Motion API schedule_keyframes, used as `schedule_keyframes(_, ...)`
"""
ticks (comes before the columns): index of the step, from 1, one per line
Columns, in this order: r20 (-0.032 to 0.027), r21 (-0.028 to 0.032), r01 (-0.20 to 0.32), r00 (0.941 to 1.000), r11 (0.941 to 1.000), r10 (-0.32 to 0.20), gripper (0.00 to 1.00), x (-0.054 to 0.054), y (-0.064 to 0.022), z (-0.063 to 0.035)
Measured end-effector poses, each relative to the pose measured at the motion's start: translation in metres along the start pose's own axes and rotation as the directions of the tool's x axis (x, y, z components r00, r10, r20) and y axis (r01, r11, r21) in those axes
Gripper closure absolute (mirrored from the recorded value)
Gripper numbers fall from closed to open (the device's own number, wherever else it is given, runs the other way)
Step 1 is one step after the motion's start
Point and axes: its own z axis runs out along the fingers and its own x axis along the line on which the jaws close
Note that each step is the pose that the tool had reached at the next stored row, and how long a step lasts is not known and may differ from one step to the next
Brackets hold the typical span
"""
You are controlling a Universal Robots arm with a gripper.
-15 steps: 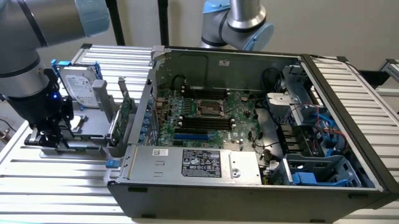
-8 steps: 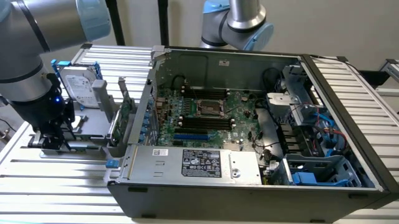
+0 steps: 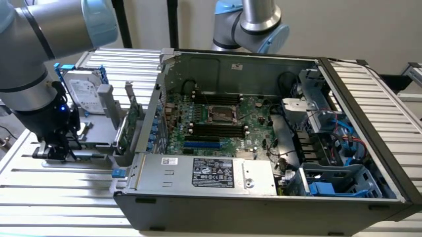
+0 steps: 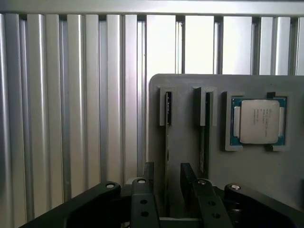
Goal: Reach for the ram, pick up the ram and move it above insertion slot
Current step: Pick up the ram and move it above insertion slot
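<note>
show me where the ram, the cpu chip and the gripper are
ram [image 4: 167, 109], wrist view, thin edge of the stick facing the camera
cpu chip [image 4: 259, 121], wrist view, middle of its silver lid
gripper [image 4: 167, 167], wrist view, midway between its open fingertips

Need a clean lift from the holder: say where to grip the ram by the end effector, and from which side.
Pinch the ram across its two flat faces, near mid-length, coming straight down from above. It stands on edge in the gray holder, so likely just its thin top edge is reachable. The open end effector straddles it.
</note>
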Motion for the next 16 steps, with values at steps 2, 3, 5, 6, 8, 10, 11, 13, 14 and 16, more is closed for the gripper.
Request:
schedule_keyframes(2,0.0015,0.0000,0.001,1.0000,1.0000,-0.001,0.64,0.0000,-0.0001,0.0014)
schedule_keyframes(3,0.0021,0.0000,0.002,1.0000,1.0000,-0.002,0.64,0.0000,-0.0001,0.0020)
schedule_keyframes(5,0.0033,-0.0002,0.003,1.0000,1.0000,-0.003,0.64,0.0001,-0.0003,0.0029)
schedule_keyframes(6,0.0037,-0.0002,0.003,1.0000,1.0000,-0.003,0.64,0.0000,-0.0005,0.0033)
schedule_keyframes(8,0.0044,-0.0001,0.004,1.0000,1.0000,-0.004,0.64,0.0001,-0.0012,0.0041)
schedule_keyframes(10,0.0046,-0.0004,0.004,1.0000,1.0000,-0.004,0.64,0.0001,-0.0019,0.0048)
schedule_keyframes(11,0.0047,-0.0006,0.004,1.0000,1.0000,-0.004,0.64,0.0001,-0.0023,0.0051)
schedule_keyframes(13,0.0049,-0.0010,0.004,1.0000,1.0000,-0.004,0.64,0.0001,-0.0029,0.0059)
schedule_keyframes(14,0.0051,-0.0011,0.004,1.0000,1.0000,-0.004,0.64,0.0001,-0.0032,0.0065)
schedule_keyframes(16,0.0054,-0.0017,0.005,1.0000,1.0000,-0.005,0.64,0.0001,-0.0037,0.0075)
